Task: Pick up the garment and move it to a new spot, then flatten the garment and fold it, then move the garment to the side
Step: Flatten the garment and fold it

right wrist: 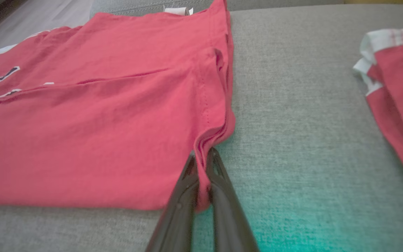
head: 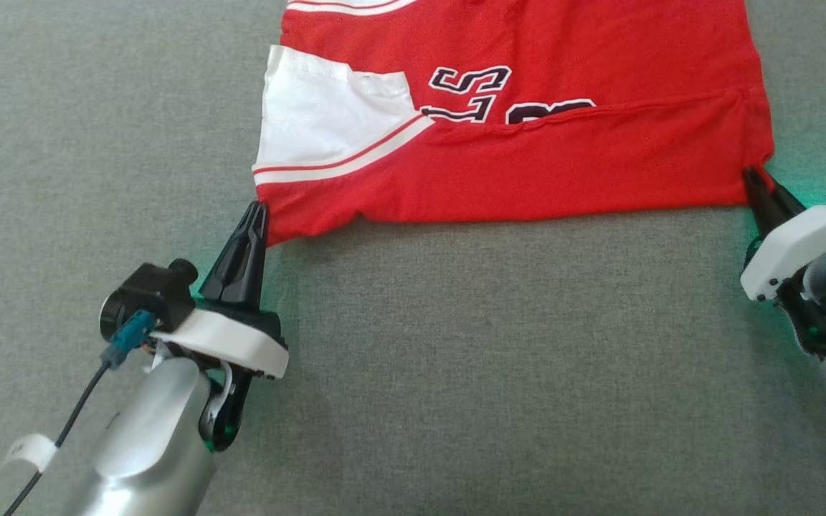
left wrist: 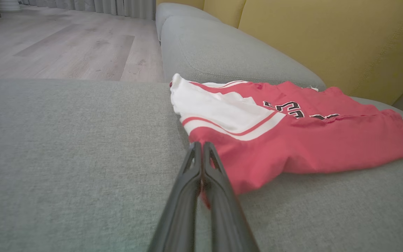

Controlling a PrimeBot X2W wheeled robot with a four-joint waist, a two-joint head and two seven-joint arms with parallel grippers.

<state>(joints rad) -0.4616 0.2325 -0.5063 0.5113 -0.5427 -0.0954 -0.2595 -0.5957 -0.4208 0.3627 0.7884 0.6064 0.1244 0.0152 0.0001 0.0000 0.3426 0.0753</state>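
**Grey woven sofa cushion [head: 456,373]: both near corners of the jersey are pinched**

Across that cushion, in front of a mustard-yellow backrest [left wrist: 310,35], lies your red and white cloth jersey [head: 528,158] with dark lettering. It is partly folded, and its long axis runs left to right across the head view. Its near edge faces you, and the rest of the cloth stretches away from both sets of fingertips.

Your left gripper [head: 259,215] sits at the near-left corner. Its two dark fingers are pressed together with a sliver of red fabric caught between them. Your right gripper [head: 753,179] is at the near-right corner, fingers likewise clamped on the bunched layers of the hem. The two grips are well apart, at opposite ends of the same edge, so neither arm is nearer: each owns its own corner.

You will probably need to raise both corners together, keep that edge taut and carry it away from you. A second red and white garment [right wrist: 397,87] lies near on the right, so keep your right arm clear of it.
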